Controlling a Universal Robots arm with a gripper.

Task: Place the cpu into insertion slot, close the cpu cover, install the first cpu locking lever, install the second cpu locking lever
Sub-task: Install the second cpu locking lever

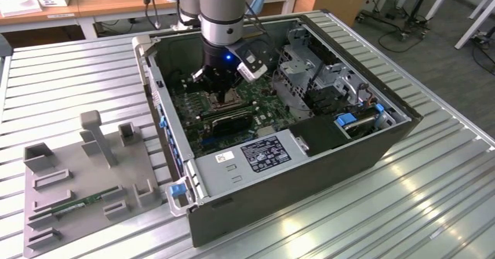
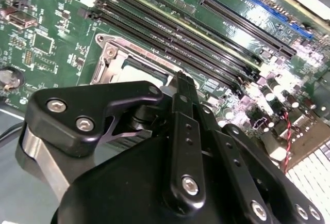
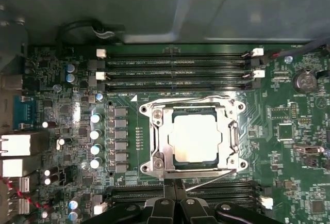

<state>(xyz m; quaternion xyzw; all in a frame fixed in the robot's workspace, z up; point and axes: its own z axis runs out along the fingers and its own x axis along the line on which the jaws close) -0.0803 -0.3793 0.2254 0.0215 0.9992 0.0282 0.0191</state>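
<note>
In the first wrist view the cpu (image 3: 196, 136) lies flat in the insertion slot (image 3: 193, 111), its pale metal face showing through the window of the cpu cover (image 3: 158, 140). The cover is down over it. One thin wire locking lever (image 3: 192, 100) runs along one side of the socket. Another wire lever (image 3: 214, 180) slants along the opposite side, right by my fingertips. My gripper (image 3: 175, 184) is shut, its black fingers pressed together at the socket's edge. The second wrist view shows the gripper (image 2: 184, 79) beside the cover (image 2: 119, 59). In the exterior view the gripper (image 1: 224, 95) reaches down into the computer case.
Black memory slots (image 3: 175, 69) flank the socket on two sides, with rows of capacitors (image 3: 95, 133) beside it. The open case (image 1: 371, 149) holds a grey drive cage (image 1: 298, 68) and power supply (image 1: 251, 157). A grey fixture tray (image 1: 85, 178) sits at the exterior view's left.
</note>
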